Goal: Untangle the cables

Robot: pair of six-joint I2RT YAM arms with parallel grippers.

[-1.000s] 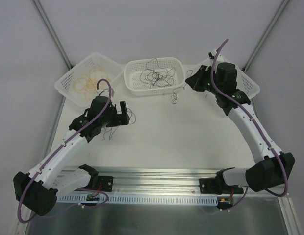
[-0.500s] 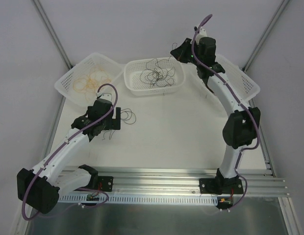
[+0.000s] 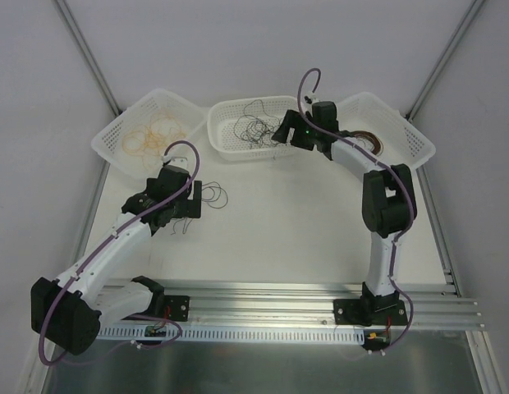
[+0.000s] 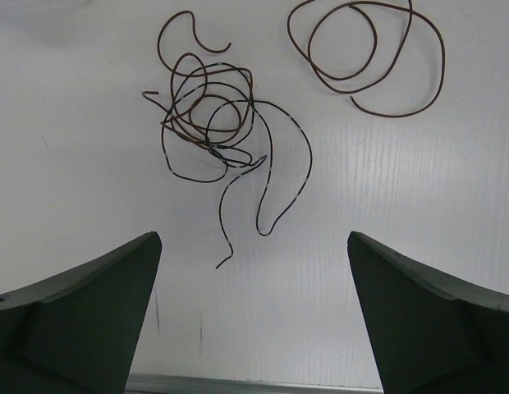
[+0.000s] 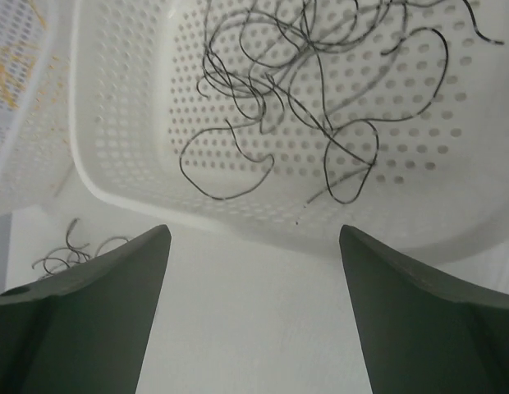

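**Hovering claws, both spread wide, nothing gripped**

Left gripper (image 3: 198, 199) sits low over the table (image 3: 287, 222), on the near side of the left basket (image 3: 107, 146). In the wrist view its fingers (image 4: 82, 320) stand far apart, with table top and the end of a black cable between them.

Just ahead of the tips lies a small tangle (image 4: 209, 123) of the cables. Dark brown and black strands are looped through one another. One black tail trails back toward the gripper. To one side, clear of the knot, a dark brown wire (image 4: 365, 57) lies alone in a double loop.

Right gripper (image 3: 279, 134) is stretched out to the near right corner of the middle basket (image 3: 217, 139). Its fingers (image 5: 90, 320) are also spread wide and hold nothing. From the wrist camera the basket's near wall shows between the two tips.

On the perforated floor inside lies a loose heap of black wires (image 5: 320, 74) in overlapping open loops. None of them is caught on a finger.

The left basket holds yellow-tan coils (image 3: 152, 135). The right basket (image 3: 419, 148) holds dark brown wires (image 3: 371, 146), partly hidden behind the right arm.

So the cables lie in four places: three baskets sorted by colour, and the mixed tangle on the table by the left gripper.
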